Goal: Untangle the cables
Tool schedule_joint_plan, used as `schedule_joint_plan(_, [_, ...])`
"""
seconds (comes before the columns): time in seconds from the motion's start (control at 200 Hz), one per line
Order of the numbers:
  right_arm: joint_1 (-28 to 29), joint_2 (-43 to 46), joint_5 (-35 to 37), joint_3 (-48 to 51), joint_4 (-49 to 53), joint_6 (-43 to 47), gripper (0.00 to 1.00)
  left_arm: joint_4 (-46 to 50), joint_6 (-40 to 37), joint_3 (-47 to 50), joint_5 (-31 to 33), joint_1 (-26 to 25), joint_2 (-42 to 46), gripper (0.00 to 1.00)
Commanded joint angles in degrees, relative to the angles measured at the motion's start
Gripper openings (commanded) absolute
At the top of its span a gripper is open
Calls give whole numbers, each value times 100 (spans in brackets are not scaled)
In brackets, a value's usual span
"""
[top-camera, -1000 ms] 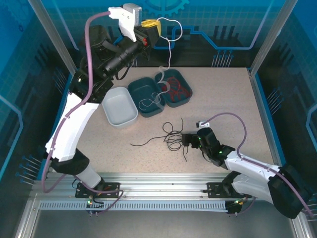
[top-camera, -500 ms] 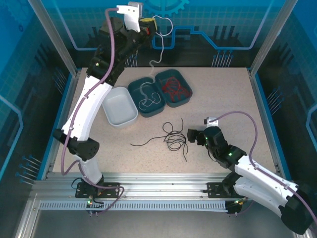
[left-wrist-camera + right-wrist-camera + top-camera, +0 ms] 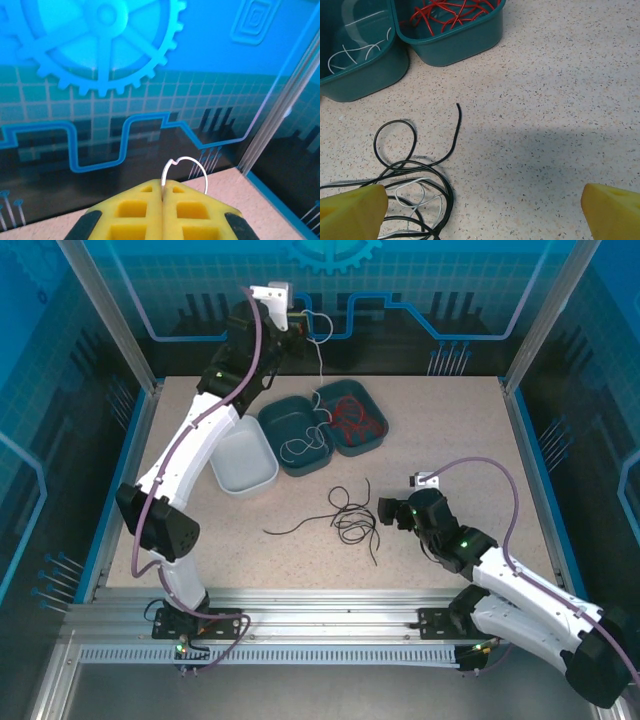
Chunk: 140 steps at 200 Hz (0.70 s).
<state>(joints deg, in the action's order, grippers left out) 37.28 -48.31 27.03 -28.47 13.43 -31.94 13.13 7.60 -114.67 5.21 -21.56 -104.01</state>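
The whitish cable (image 3: 319,365) hangs almost straight down from the left fingers (image 3: 135,212), its long axis near vertical. A small loop (image 3: 187,162) of it stands just past their tips. Those fingers are pressed together on it, high above the far side of the table (image 3: 460,460).

Its lower end curls far below them at the teal bins, about where the white-wire bin (image 3: 268,430) meets the one holding the red cables (image 3: 352,418). Whether it touches the red ones I cannot tell.

The black tangle (image 3: 415,175) lies flat on the table just ahead of the right fingers (image 3: 352,207), off to one side and close by one fingertip. A pale strand (image 3: 422,192) is threaded through it. One free black end (image 3: 456,125) points away from these fingers toward the bins.

The right fingers stand wide apart with nothing between them. They are much nearer the tangle than the left fingers, so a reach for it would probably be theirs, forward and slightly sideways.
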Motion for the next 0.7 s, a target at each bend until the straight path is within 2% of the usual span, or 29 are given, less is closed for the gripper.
schedule_joint_plan(0.0, [-37,-37,125,-106,16,-49,100,-480,35,420,305,90,443,0])
schedule_joint_plan(0.22, [-43,-30,150,-166,96,-58,100,-698,150,1113,442,138,591,0])
schedule_joint_plan(0.515, [-45,-79,290,-253,296,-255,100,-565,248,1318,704,165,484,0])
schedule_joint_plan(0.695, [-45,-151,540,-497,726,-457,100,-163,712,1392,900,222,193,0])
